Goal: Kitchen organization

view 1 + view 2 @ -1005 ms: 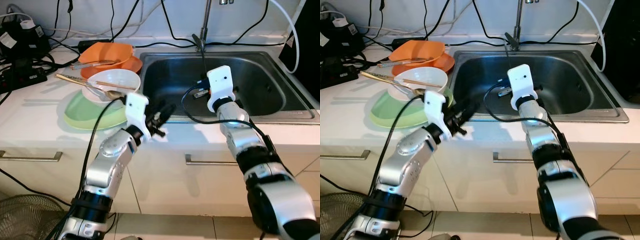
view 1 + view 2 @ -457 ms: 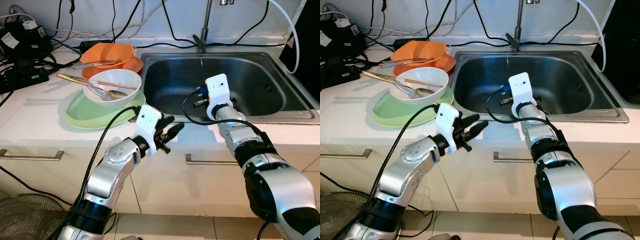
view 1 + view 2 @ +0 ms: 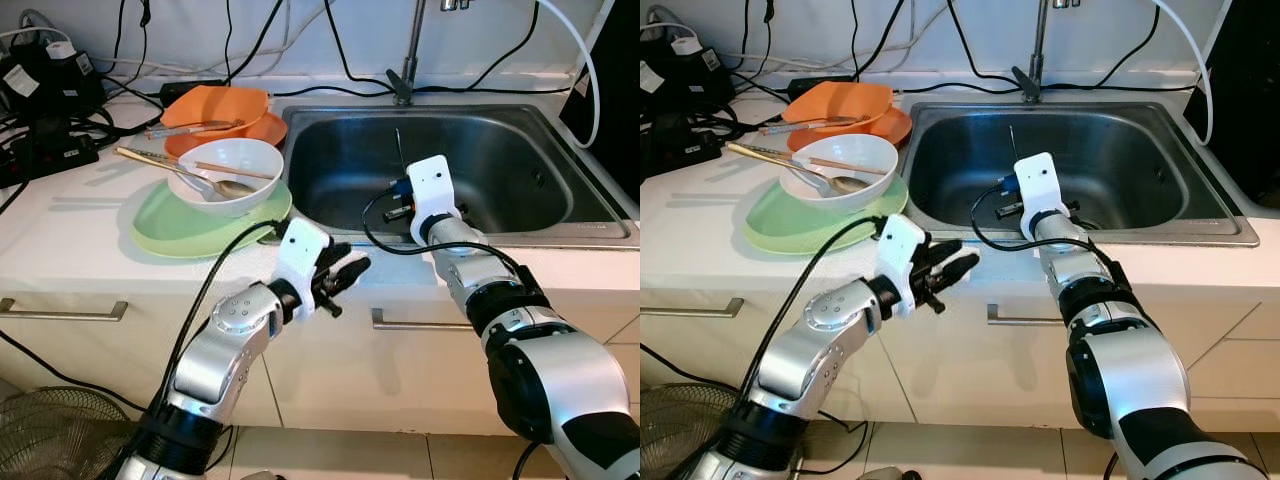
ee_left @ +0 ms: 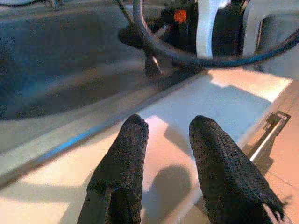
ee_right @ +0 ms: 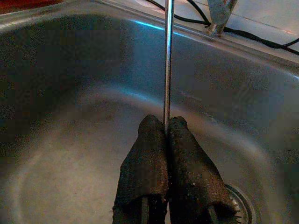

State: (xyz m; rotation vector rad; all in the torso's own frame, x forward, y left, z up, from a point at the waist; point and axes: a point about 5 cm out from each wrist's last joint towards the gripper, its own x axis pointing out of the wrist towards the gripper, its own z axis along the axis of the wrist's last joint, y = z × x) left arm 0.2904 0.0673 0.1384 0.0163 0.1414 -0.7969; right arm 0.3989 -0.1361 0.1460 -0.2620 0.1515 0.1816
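My right gripper [image 5: 166,125] hangs over the steel sink [image 3: 330,165], shut on a thin metal utensil handle [image 5: 167,60] [image 3: 398,155] that points up out of its fingers. My left gripper [image 3: 345,272] hovers open and holding nothing at the counter's front edge, just before the sink's near left corner; its fingers [image 4: 128,149] show over the white counter lip. A white bowl [image 3: 225,175] with a spoon and chopsticks sits on a green plate [image 3: 170,225] left of the sink. Behind it are orange dishes [image 3: 215,110] with more chopsticks.
A faucet [image 3: 405,75] stands at the sink's back rim. Black cables and power strips [image 3: 45,100] crowd the back left of the counter. Drawer handles [image 3: 60,312] run below the counter front. A fan [image 3: 50,440] lies on the floor at lower left.
My left gripper has swung right from beside the green plate to the counter edge before the sink. My right gripper has sunk a little, still holding the handle.
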